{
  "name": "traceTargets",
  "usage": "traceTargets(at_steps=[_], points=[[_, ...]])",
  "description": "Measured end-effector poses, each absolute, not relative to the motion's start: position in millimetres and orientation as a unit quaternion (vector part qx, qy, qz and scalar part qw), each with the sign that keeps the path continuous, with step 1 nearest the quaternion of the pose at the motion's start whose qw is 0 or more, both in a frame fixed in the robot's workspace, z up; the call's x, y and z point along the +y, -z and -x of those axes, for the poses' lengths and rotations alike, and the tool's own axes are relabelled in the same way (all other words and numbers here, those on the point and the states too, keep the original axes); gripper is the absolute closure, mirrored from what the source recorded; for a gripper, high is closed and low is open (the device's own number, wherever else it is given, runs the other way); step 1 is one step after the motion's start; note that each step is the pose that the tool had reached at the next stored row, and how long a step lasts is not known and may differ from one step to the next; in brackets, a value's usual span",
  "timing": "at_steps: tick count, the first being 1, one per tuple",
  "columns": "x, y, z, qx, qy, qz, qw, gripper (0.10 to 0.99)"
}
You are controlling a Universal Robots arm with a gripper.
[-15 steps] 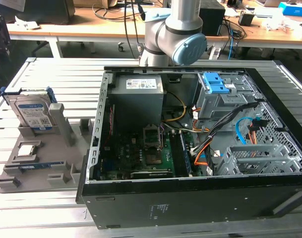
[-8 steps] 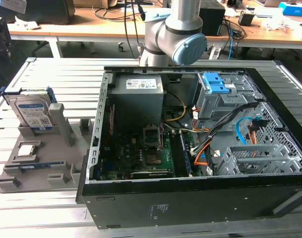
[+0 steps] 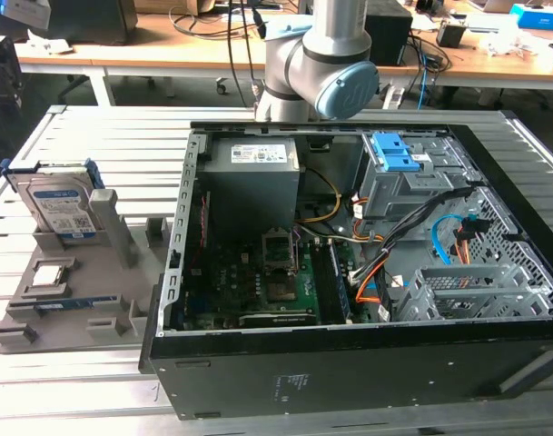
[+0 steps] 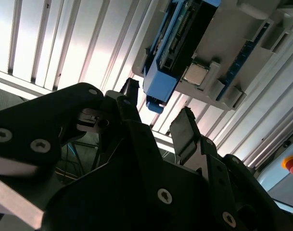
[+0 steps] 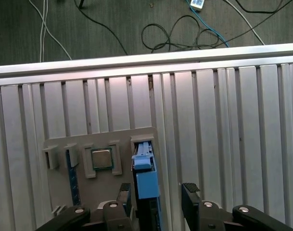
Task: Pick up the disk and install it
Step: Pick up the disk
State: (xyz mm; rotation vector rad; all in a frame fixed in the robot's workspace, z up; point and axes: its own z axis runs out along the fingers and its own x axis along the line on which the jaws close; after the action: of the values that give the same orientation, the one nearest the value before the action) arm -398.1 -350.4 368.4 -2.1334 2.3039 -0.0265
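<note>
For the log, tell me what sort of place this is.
Probably a robotics lab or workshop: an open computer case sits on a slatted metal table, the disk stands in a grey fixture beside it, and cable-strewn desks line the back.

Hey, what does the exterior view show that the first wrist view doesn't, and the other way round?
The exterior view adds the open computer case, its grey drive bay with a blue latch, and the arm's joint. The first wrist view adds the open pincer lined up over the disk, plus cables on the floor. Both share the disk standing on edge in the grey holder, a chip beside it, and the slatted table.
</note>
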Motion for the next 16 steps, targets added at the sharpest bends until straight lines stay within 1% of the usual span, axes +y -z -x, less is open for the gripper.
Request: traceTargets(at_steps=[12, 16], points=[[-350.7, -356.6, 397.9, 0.734, 0.009, 0.679, 0.000, 0.545], [-356.0, -354.8, 397.9, 0.734, 0.010, 0.679, -0.001, 0.545]])
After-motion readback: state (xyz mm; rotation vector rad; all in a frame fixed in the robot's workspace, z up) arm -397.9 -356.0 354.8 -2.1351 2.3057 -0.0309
